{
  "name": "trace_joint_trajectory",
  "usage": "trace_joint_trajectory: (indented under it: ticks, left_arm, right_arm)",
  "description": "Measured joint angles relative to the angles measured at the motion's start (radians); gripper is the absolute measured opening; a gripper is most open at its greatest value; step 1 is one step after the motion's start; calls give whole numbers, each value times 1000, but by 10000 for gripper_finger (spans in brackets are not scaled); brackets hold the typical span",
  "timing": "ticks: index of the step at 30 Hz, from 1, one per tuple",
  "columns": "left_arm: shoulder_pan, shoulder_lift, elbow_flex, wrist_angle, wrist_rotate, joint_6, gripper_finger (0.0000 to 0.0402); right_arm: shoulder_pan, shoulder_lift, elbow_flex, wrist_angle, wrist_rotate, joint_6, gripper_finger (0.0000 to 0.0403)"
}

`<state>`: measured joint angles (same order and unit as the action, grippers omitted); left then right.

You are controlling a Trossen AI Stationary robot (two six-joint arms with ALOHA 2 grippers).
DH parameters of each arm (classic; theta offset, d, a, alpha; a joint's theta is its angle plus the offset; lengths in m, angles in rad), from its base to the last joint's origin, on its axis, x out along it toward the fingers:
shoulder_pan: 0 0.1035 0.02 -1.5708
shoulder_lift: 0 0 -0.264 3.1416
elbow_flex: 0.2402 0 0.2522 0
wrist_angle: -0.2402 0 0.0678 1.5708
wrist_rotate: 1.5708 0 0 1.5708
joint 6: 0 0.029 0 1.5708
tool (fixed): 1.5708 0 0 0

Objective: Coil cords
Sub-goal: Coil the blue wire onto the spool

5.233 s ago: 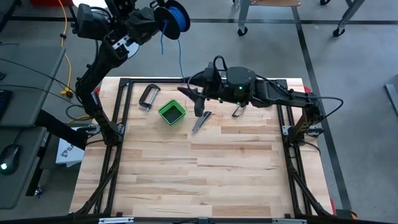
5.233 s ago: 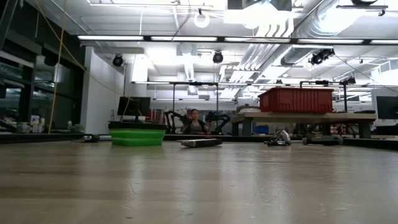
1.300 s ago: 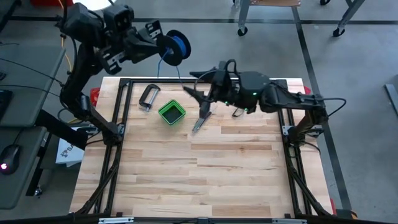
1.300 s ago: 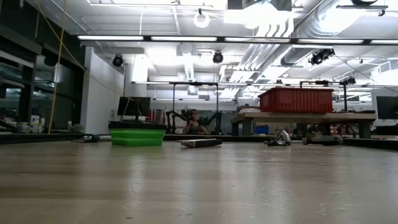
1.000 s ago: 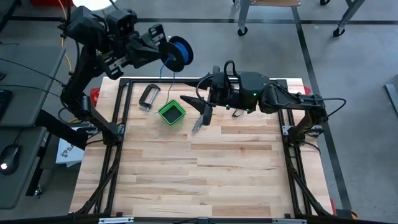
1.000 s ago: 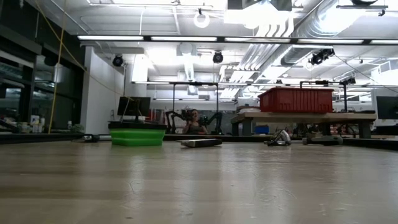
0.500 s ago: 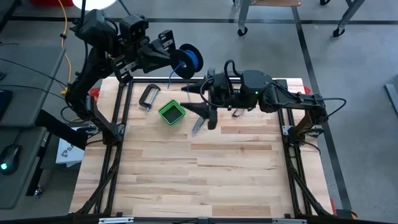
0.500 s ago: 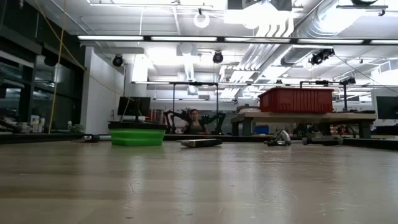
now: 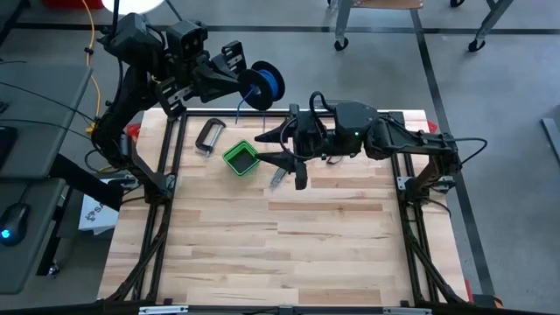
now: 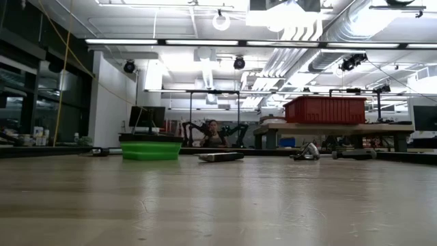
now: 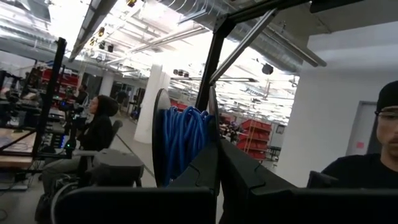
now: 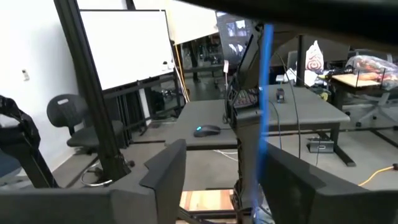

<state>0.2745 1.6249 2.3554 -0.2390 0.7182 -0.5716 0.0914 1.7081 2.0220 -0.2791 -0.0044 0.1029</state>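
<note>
Wooden counter in an open workshop; spool held aloft near the middle of the counter's far edge.

The spool of blue wire is clenched in the left gripper, carried further right than a second ago. A thin strand drops from it and is seen between the right gripper fingers, which were spread wide and are now closing; contact cannot be told. Green box sits just beside. Judged: strand about to be pinched, then winding can proceed.
</note>
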Motion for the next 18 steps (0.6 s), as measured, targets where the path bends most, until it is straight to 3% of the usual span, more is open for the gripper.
trace_joint_trajectory:
  ticks: [10, 14, 18]
  left_arm:
    - [0, 0, 0, -1, 1, -2, 1]
    - [0, 0, 0, -1, 1, -1, 1]
    - [0, 0, 0, -2, 1, -1, 1]
  right_arm:
    - [0, -1, 0, 12, 22, -39, 135]
    - [0, -1, 0, 11, 131, -35, 138]
    - [-1, -1, 0, 11, 148, 9, 164]
